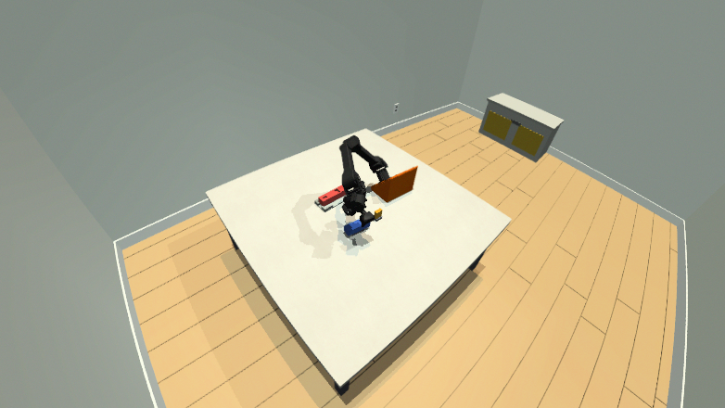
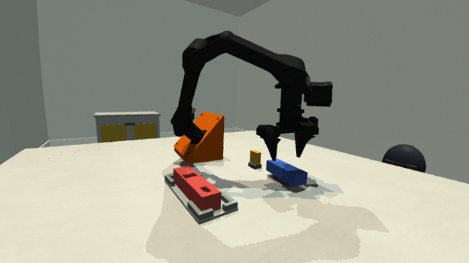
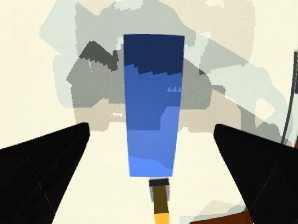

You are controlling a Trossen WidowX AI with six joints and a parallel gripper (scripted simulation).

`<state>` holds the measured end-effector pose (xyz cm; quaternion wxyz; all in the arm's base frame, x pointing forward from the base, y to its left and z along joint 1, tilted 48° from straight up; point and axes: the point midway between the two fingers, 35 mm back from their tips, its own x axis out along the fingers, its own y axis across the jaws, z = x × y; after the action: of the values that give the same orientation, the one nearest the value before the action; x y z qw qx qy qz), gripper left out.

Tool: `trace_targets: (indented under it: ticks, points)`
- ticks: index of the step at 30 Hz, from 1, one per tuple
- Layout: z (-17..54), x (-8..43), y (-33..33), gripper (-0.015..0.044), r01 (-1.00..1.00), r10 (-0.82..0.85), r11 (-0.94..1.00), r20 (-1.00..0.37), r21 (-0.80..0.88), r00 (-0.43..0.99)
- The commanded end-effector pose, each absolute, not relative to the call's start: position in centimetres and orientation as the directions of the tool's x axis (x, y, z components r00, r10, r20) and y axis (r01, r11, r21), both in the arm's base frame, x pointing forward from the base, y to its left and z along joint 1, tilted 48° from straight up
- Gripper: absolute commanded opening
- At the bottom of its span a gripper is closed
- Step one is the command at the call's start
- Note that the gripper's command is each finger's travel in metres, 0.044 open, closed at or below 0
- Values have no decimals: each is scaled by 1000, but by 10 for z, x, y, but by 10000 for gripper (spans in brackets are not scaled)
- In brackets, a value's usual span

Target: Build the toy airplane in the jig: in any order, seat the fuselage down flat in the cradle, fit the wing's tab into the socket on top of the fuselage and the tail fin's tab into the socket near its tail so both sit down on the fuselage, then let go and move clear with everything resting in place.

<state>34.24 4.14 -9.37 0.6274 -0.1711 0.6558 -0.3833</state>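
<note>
- Hand (image 1: 361, 231) (image 2: 286, 159) (image 3: 152, 129) open wide, nothing gripped, above the blue wing block (image 1: 355, 226) (image 2: 285, 172) (image 3: 152, 110); one fingertip each side of it in wrist view.
- Wing sits on a small dark stand, just beside the yellow tail fin (image 1: 377, 213) (image 2: 255, 157) (image 3: 160, 199), which stands upright on its dark foot.
- Red fuselage (image 1: 331, 195) (image 2: 197, 186) lies in the grey cradle (image 1: 324, 208) (image 2: 199, 217), looks seated; both top sockets unfilled.
- Step in hand, likely: pick the wing.
- Do it well: line the hand up over mid-length; fingers look nearer the tail-fin end. Drop straight down, wrist square to the long sides, then close evenly.
- Keep fingertips off the surface, and clear of the fin, which could tip.
- Grip firmly enough that the wing can't pitch; lift level so the tab, presumably underneath, meets its socket straight.
- Brands, labels, writing: none readable.
</note>
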Motion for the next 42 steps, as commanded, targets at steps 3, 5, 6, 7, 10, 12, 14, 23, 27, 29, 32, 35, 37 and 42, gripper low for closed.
trace_targets:
  ticks: [3, 5, 6, 7, 10, 12, 14, 23, 27, 29, 32, 35, 37, 42]
  points:
    - [-101, 340, 35, 440, 250, -709, 644, -687, -723, -160]
    - [-103, 340, 32, 440, 250, -709, 644, -687, -723, -160]
    - [-104, 340, 31, 440, 250, -709, 644, -687, -723, -159]
    - [-105, 339, 30, 440, 250, -709, 644, -687, -723, -159]
    - [-109, 339, 26, 440, 250, -709, 644, -687, -723, -159]
    - [-111, 338, 24, 440, 250, -709, 644, -687, -723, -159]
    - [-113, 338, 22, 440, 250, -709, 644, -687, -723, -159]
    - [-123, 335, 11, 440, 250, -710, 643, -686, -724, -160]
    - [-126, 334, 7, 440, 250, -710, 643, -685, -724, -160]
    - [-126, 334, 7, 440, 250, -710, 643, -685, -724, -160]
    - [-126, 334, 7, 361, 250, -710, 643, -685, -724, -160]
    - [-126, 334, 7, 282, 250, -710, 643, -685, -724, -160]
    - [-126, 334, 7, 230, 250, -710, 643, -685, -724, -160]
    - [-126, 334, 7, 157, 250, -710, 643, -685, -724, -160]
